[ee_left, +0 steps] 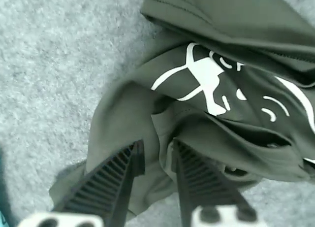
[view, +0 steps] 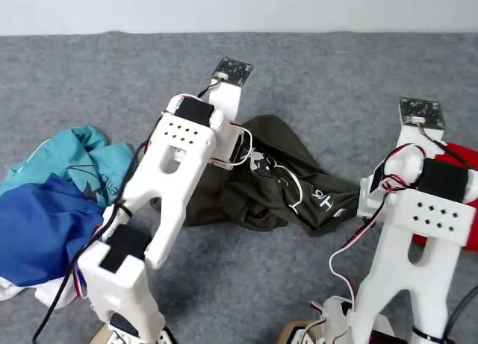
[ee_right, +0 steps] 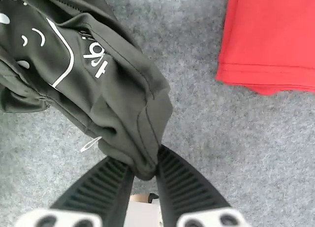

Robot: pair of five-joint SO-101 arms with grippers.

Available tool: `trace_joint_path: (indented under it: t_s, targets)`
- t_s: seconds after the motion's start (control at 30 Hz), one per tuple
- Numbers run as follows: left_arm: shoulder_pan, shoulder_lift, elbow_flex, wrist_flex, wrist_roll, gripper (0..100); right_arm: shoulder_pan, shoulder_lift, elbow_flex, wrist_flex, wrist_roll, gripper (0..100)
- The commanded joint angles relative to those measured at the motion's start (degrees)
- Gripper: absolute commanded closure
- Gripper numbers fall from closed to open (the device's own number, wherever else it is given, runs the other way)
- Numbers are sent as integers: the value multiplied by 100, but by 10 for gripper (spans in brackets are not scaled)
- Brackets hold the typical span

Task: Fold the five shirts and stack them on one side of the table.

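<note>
Right hand (ee_right: 146,166) pinches the dark shirt (view: 263,201), stretched lengthwise across the table (view: 336,83).

Dark shirt (ee_left: 236,45) of matt cloth on rough carpet (ee_left: 49,64) (felt-like).

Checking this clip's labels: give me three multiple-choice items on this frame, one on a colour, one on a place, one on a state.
1. The print on the dark shirt is: A yellow; B white; C red.
2. The red shirt lies: A on the table by the right arm; B on top of the dark shirt; C hanging off the table.
3. The right gripper is: A open over bare table; B shut on the red shirt; C shut on the dark shirt's edge.

Answers: 1 B, white lines cross the dark cloth. 2 A, it lies flat, apart from the dark shirt. 3 C, its jaws pinch the dark cloth.
</note>
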State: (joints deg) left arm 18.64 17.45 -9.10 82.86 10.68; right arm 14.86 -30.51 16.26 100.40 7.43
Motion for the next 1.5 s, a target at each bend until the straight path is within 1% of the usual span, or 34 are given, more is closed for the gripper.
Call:
trace_joint_path:
  t_s: [0.0, 0.17, 0.3, 0.53, 0.77, 1.0, 1.17, 1.37, 1.47]
  targets:
    - [26, 149, -233, -105, 53, 892, 66, -136, -18, 163, -79, 990]
    - [70, 738, -374, -167, 53, 833, 66, -136, -9, 171, -62, 989]
    - [18, 1143, -743, -158, 53, 811, 66, -136, 220, 171, -53, 989]
    - [35, 1600, -1279, -158, 44, 811, 66, -189, 360, 171, -53, 989]
    - [18, 1978, -1323, -149, 26, 811, 66, -189, 360, 171, -53, 989]
    - [-79, 1890, -1332, -132, 18, 811, 66, -198, 360, 180, -44, 990]
    - [-149, 2092, -1349, -158, 18, 811, 66, -198, 360, 180, -44, 990]
    - [-123, 2470, -1780, -88, 18, 817, 66, -198, 352, 180, -44, 990]
    - [-114, 2541, -2062, 97, 18, 854, 66, -198, 352, 171, -44, 990]
